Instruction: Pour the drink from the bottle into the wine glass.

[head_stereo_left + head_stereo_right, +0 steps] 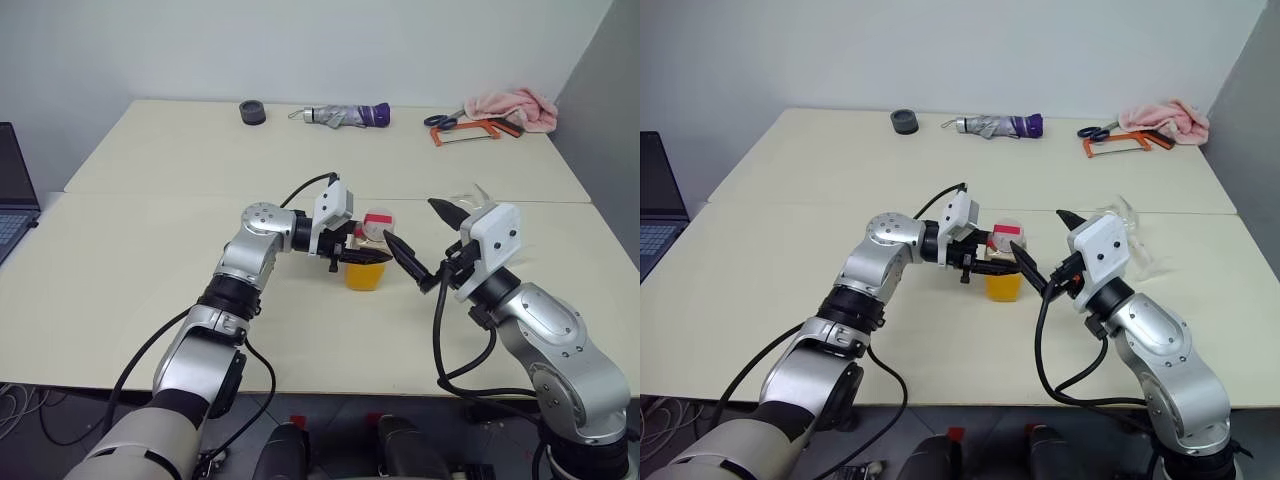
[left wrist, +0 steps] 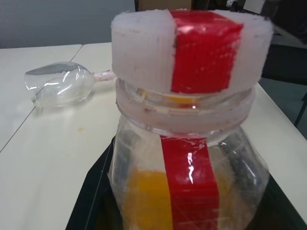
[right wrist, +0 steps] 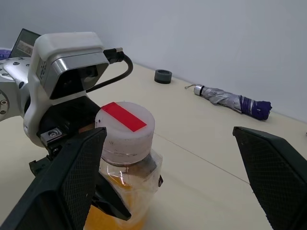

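L gripper clamps bottle, cap on. R gripper gapes wide at its 3 o'clock. Wine glass lies toppled on tabletop, mostly hidden behind R gripper.

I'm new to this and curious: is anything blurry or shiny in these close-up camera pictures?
In the left wrist view the bottle sits so close that its cap looks soft, and glare streaks its red label; the wine glass lying on the table behind shows bright highlights. In the right wrist view the nearby open end effector's fingers look slightly soft.
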Robot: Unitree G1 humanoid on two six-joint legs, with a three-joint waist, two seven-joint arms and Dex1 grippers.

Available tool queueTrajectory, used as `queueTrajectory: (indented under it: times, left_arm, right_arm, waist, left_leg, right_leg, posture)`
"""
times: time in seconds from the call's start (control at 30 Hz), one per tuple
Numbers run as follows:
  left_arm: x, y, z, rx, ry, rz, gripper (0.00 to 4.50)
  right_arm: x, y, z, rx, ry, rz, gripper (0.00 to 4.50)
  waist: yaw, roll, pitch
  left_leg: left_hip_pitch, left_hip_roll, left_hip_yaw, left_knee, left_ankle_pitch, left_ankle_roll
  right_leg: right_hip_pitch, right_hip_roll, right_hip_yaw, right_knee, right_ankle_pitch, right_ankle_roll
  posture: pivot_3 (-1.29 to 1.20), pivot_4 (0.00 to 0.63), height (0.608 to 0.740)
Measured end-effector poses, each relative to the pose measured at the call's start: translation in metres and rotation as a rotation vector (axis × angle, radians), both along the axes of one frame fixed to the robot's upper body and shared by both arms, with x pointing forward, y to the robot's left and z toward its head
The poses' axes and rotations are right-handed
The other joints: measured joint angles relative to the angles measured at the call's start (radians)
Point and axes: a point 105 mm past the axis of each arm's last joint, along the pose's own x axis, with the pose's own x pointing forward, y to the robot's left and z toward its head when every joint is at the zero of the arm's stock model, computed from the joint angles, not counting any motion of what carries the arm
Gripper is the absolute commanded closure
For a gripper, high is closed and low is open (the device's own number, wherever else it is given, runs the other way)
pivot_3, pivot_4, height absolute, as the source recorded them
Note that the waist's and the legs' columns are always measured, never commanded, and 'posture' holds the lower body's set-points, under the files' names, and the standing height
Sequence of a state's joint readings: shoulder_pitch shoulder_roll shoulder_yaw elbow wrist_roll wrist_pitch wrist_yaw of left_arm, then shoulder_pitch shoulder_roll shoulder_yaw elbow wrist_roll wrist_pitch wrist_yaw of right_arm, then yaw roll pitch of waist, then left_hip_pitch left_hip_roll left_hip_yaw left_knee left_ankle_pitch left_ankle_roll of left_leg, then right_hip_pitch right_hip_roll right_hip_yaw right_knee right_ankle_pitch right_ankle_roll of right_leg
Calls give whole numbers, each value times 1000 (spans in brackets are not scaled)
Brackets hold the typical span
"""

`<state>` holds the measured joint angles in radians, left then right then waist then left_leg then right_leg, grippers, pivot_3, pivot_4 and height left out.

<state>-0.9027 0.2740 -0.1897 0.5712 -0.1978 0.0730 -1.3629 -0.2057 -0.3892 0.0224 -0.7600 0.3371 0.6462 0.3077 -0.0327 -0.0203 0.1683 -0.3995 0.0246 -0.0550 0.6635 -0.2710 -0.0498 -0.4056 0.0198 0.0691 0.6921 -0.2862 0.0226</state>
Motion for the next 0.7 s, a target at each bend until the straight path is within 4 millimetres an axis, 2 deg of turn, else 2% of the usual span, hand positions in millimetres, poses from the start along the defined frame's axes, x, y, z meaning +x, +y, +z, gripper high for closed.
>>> queueTrajectory:
  times: [0.43,0.7]
  left_arm:
    - [3,3,-1,5,2,10,2712]
    - [4,3,1,2,-2,11,2712]
  right_arm:
    - [-2,0,-1,-16,5,25,0]
    - [-16,5,-7,6,95,151,0]
  waist:
    - [0,0,0]
    - [0,0,0]
  left_leg:
    - [0,0,0,0,0,0]
    - [0,0,0,0,0,0]
  right_leg:
    - [0,0,0,0,0,0]
    - [0,0,0,0,0,0]
  posture:
    - [0,150,740]
    - [0,150,740]
